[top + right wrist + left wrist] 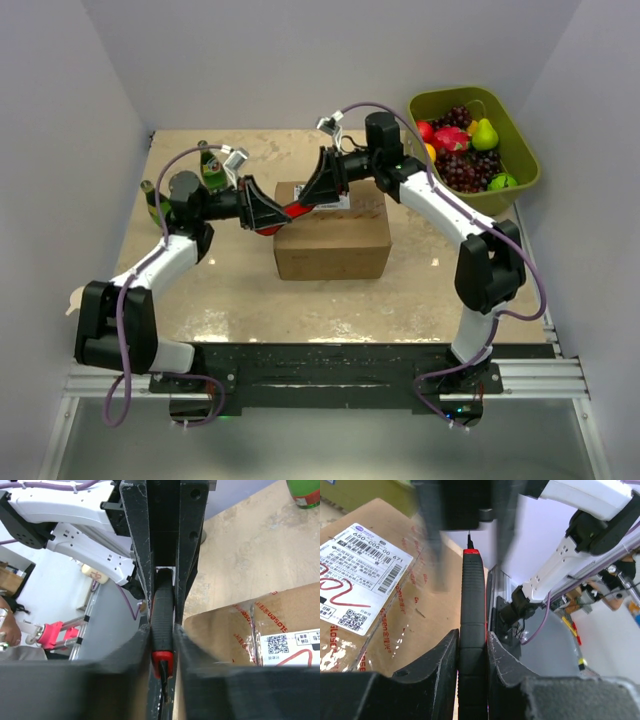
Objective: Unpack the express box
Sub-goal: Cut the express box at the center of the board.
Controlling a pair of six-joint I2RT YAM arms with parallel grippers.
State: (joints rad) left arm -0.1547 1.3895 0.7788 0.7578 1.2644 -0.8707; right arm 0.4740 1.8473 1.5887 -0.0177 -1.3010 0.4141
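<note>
Brown express box (331, 240) below L claw (472, 641), R claw (162, 629), cutter (472, 592) clamped

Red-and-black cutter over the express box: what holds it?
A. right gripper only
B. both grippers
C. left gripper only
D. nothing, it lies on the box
C: the left wrist view shows the cutter pinched in that arm's own jaws, while the right gripper is opening, so only the left gripper holds it.

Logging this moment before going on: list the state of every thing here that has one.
express box: closed, taped.
cutter: held over the box by the left pincer.
left pincer: shut on cutter.
right pincer: opening.
fruit tub: full of fruit.
green bottles: upright.
</note>
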